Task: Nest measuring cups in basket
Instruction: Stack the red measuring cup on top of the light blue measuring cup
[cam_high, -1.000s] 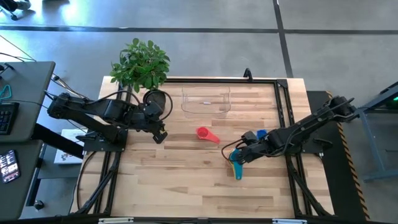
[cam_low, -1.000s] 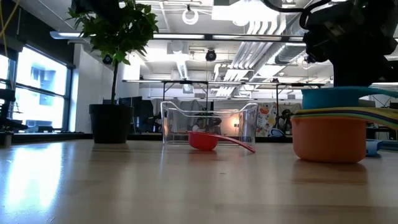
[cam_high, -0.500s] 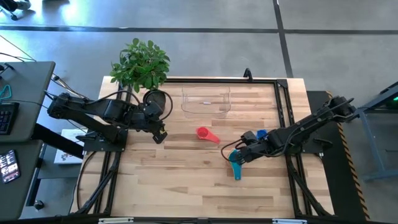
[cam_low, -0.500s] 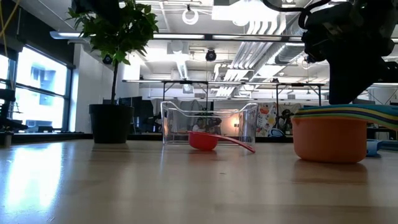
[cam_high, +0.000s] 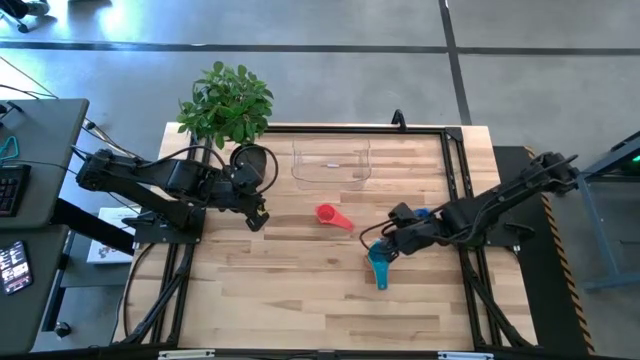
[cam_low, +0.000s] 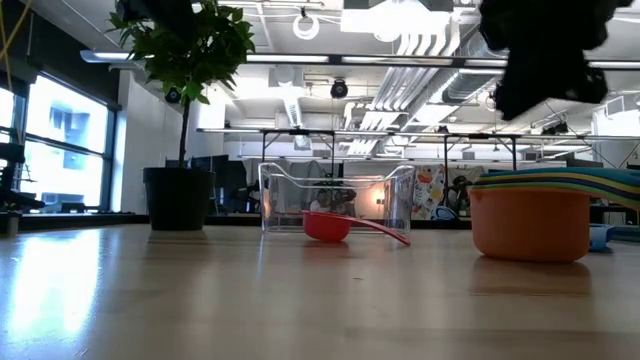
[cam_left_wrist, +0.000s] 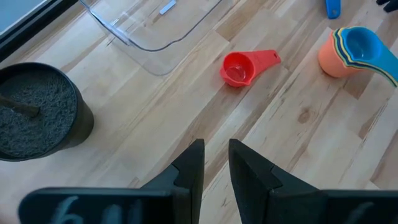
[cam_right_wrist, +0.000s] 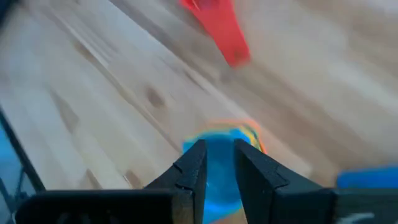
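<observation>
A stack of nested measuring cups (cam_high: 378, 263), orange at the bottom and teal on top, stands on the table right of centre (cam_low: 530, 222). A red cup (cam_high: 331, 215) lies alone near the middle. A blue cup (cam_high: 419, 214) lies beyond the stack. The clear basket (cam_high: 331, 163) sits at the far edge and holds no cup. My right gripper (cam_high: 388, 249) hovers just above the stack (cam_right_wrist: 220, 155), fingers a narrow gap apart, touching nothing. My left gripper (cam_high: 258, 219) waits on the left near the plant pot, fingers close together (cam_left_wrist: 216, 158).
A dark round pot with a leafy plant (cam_high: 252, 160) stands at the far left corner, next to the basket. A black frame rail (cam_high: 452, 170) runs along the table's sides. Bare wood lies between the red cup and the near edge.
My right gripper set the teal cup down into the stack, let go of it and rose straight up, clear of the cups. The teal cup now sits nested on top. The left arm and the other cups kept still.
</observation>
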